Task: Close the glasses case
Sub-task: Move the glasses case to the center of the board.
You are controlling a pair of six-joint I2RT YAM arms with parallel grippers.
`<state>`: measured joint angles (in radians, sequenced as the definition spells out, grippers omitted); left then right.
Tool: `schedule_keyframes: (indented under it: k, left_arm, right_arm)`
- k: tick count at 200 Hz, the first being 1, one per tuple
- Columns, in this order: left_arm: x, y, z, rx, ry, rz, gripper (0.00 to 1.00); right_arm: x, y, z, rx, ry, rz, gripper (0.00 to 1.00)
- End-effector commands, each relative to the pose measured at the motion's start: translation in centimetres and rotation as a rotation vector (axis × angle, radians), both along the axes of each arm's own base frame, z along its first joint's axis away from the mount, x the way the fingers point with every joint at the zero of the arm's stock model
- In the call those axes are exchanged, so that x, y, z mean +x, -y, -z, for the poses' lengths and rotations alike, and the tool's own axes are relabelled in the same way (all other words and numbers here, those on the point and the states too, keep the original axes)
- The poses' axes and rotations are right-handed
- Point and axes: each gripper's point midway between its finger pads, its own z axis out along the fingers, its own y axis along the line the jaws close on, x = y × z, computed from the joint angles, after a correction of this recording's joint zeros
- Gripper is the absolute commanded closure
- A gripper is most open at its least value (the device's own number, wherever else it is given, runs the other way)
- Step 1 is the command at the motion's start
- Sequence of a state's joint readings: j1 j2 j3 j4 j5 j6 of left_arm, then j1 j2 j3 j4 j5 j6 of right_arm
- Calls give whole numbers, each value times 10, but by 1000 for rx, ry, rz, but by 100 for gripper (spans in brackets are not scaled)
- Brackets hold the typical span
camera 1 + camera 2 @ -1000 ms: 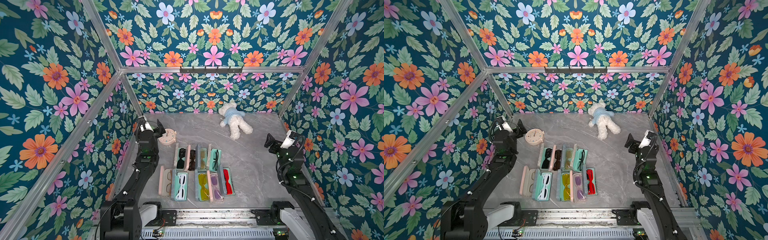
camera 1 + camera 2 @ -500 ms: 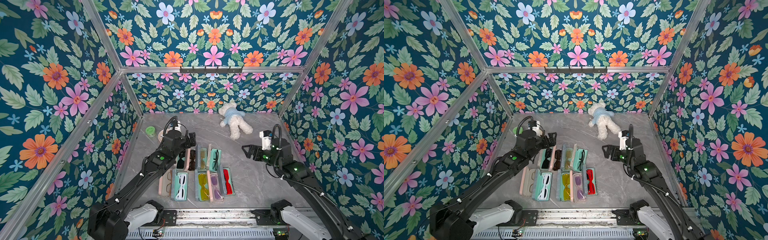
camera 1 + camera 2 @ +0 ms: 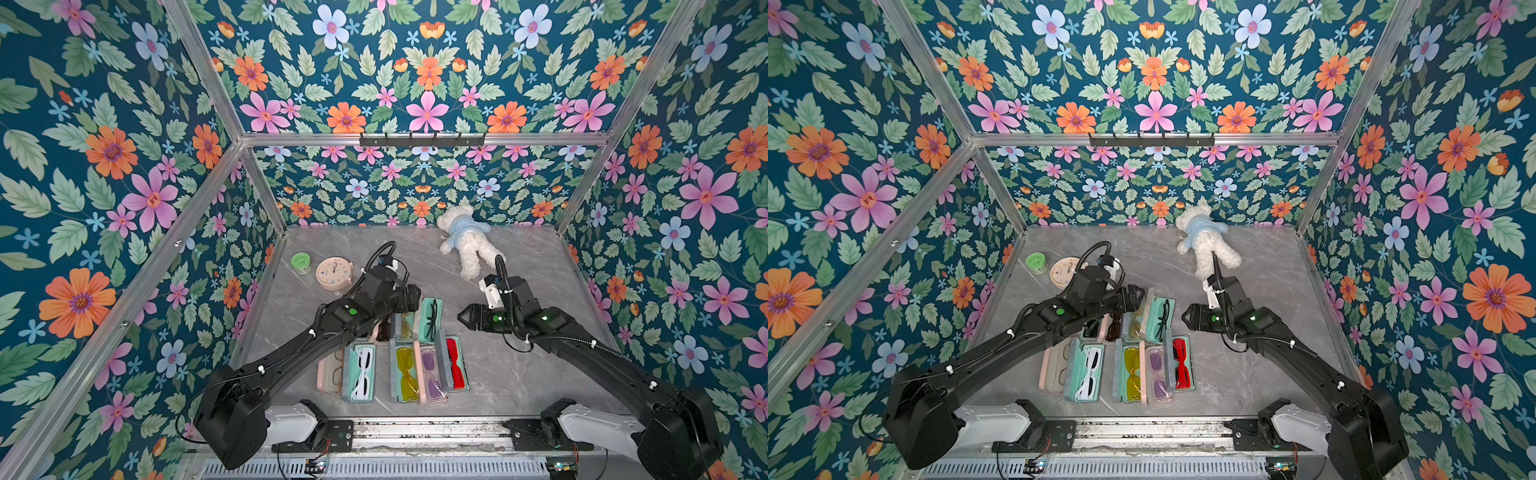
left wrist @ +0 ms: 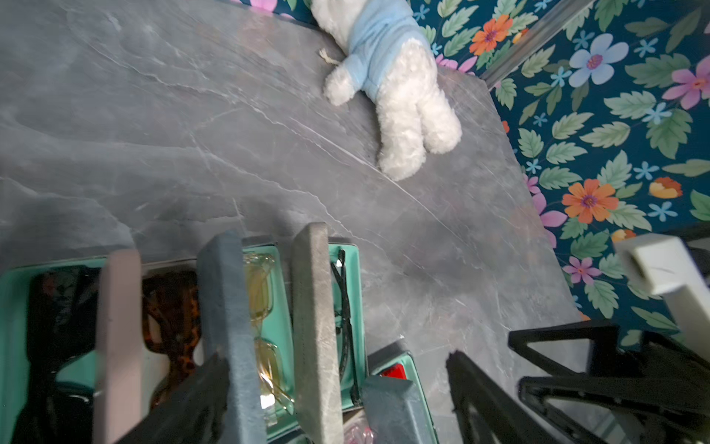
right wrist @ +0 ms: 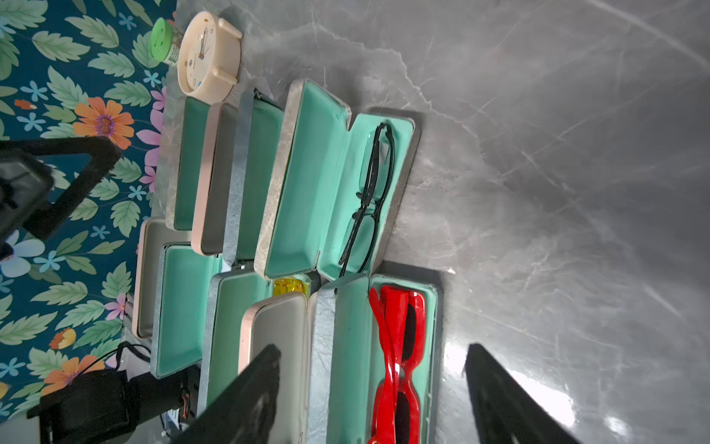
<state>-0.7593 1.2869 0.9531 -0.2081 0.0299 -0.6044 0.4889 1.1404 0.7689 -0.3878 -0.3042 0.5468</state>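
Right wrist view: right gripper (image 5: 372, 348) spread wide, empty, near the open grey mint-lined glasses case (image 5: 347, 330) holding red sunglasses (image 5: 399, 338), rightmost in the row nearest the grey marble desk's (image 5: 538, 153) front edge. Left gripper (image 4: 340, 355) likewise spread, empty, above back-row cases (image 4: 226, 300).

We log two rows of cases in the middle of the table (image 3: 519, 374), touching side by side. The front row (image 3: 405, 370) has five, nearest the arm bases; the back row (image 3: 430, 316) has four, just behind it. Glasses (image 3: 455, 363) lie in every case, lids (image 4: 315, 307) standing on each case's left. We put the clock (image 3: 333, 272) behind-left of the back row, jar (image 3: 300, 262) just left of it. Plush bear (image 3: 467, 241) lies by the back wall, right of centre. Left gripper (image 3: 411, 299) hangs over the back row; right gripper (image 3: 465, 318) is just right of that row.
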Motion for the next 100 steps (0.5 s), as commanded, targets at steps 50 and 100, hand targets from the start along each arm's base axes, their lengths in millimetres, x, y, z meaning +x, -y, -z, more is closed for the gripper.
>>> schedule_keyframes:
  k: [50, 100]
  left_arm:
    - [-54, 37, 19, -18, -62, 75, 16]
    - [-82, 65, 36, 9, -90, 124, 24]
  right_arm:
    - [-55, 13, 47, 30, -120, 28, 46]
    - [-82, 10, 71, -8, -155, -15, 55]
